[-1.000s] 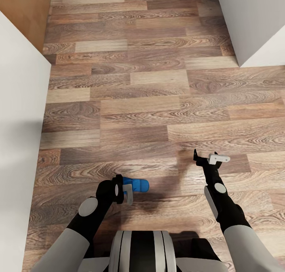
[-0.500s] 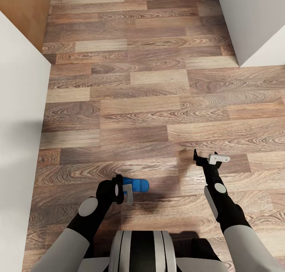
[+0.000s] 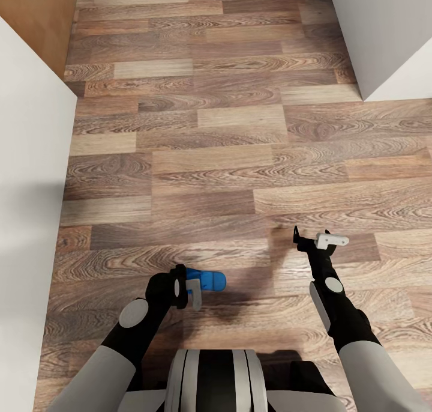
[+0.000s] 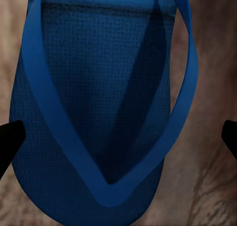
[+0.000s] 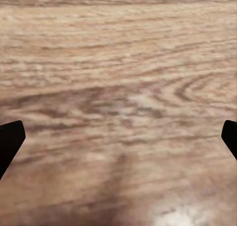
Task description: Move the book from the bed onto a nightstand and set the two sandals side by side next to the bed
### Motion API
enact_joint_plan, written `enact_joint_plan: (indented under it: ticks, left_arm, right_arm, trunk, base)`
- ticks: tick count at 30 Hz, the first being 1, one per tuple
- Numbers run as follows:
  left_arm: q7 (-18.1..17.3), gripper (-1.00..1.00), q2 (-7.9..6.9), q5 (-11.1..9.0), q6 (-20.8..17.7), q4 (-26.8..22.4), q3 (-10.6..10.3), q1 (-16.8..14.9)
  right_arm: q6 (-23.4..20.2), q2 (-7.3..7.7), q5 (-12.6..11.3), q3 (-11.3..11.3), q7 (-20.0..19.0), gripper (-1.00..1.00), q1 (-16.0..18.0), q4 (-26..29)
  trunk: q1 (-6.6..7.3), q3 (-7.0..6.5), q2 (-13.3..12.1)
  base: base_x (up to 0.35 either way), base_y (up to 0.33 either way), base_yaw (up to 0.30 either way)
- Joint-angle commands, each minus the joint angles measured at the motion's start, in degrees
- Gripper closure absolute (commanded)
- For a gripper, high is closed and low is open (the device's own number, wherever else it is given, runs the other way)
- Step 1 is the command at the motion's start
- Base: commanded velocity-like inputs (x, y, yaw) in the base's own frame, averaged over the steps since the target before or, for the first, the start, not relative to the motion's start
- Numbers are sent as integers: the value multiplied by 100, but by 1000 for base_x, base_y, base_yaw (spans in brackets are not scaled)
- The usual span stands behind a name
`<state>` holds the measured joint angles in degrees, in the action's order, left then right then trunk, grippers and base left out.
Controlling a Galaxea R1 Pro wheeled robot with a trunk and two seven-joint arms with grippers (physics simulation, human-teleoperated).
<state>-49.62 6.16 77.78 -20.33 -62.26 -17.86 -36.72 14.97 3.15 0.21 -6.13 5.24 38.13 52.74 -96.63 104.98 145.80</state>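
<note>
One bright blue sandal sits at my left gripper, low over the wood floor. In the left wrist view the sandal shows its strap side, with the black fingertips wide apart at its two edges. That gripper is open around the sandal, and I cannot tell whether the sandal rests on the floor. My right gripper is open and empty over bare planks. The book, the bed and the nightstand are out of view.
A white wall runs close along my left side, with a brown wooden surface beyond it. Another white wall corner stands at the far right. Wood-plank floor stretches ahead between them.
</note>
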Motion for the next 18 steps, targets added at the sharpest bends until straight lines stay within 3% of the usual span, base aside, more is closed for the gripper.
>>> enact_joint_plan:
  ticks: [1, 5, 6, 18]
  left_arm:
    - [-33, -100, 0, 17, -41, -9, -12, -2]
    - [-37, -100, 0, 17, -41, -7, -15, -2]
    - [-37, 100, 0, 19, -41, -5, -15, -2]
    - [-46, 100, 0, 26, -50, 3, -16, -2]
  right_arm:
    - [15, 2, 4, 6, 21, -100, 2, -5]
    - [15, 2, 3, 6, 21, -100, 2, -4]
    - [15, 2, 1, 6, 21, -100, 2, -3]
    - [15, 2, 5, 6, 21, -100, 2, -2]
  trunk:
    - [1, 3, 1]
    - [1, 3, 1]
    - [1, 3, 1]
    - [1, 3, 1]
  base:
    - [0, 0, 0]
    - [0, 0, 0]
    - [0, 0, 0]
    - [0, 0, 0]
